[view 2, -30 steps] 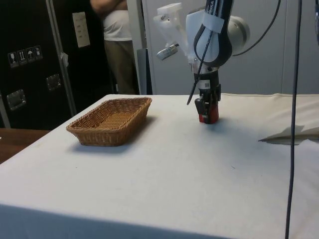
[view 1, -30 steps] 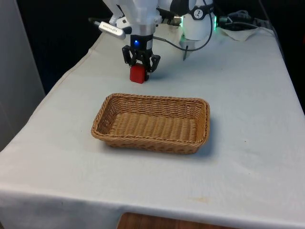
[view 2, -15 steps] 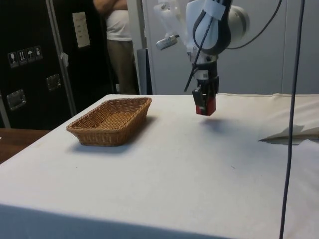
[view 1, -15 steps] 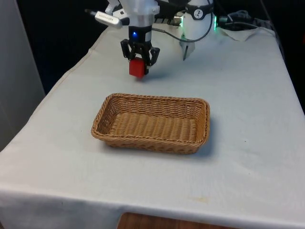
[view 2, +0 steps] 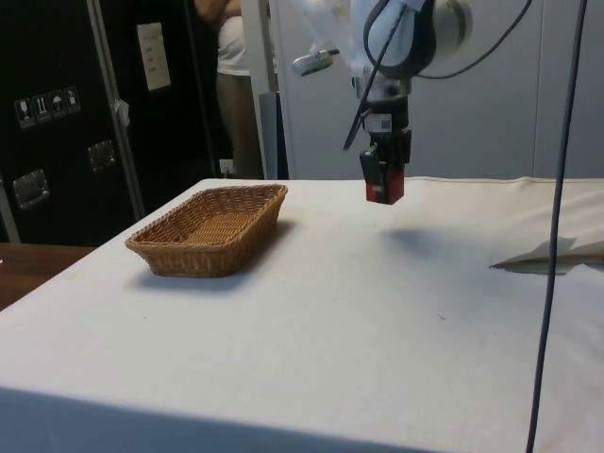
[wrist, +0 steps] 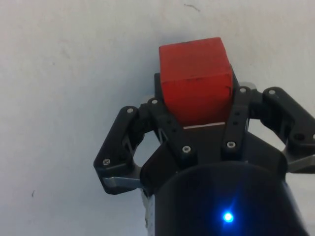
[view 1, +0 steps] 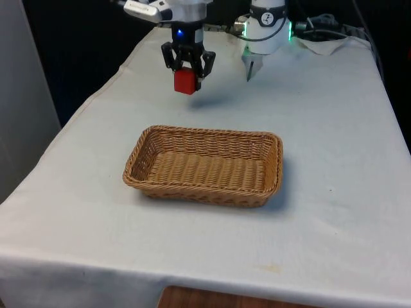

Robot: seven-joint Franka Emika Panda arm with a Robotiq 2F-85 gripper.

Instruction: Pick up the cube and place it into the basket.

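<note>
Basket (view 1: pixel 204 165), woven wicker, sits on the white cloth (view 1: pixel 334 160) nearer the front camera. Beyond it, well apart, the red cube (view 1: pixel 184 81) hangs in the air above the cloth, clamped between the black gripper's (view 1: pixel 187 66) closed fingers.

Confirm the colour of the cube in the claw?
Red. The cube shows best in the wrist view, held in the claw.

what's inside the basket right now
Nothing: the basket shows only its woven floor. Its near wall hides a strip of that floor. The cube hangs in the end effector, above the cloth beyond the basket.
</note>
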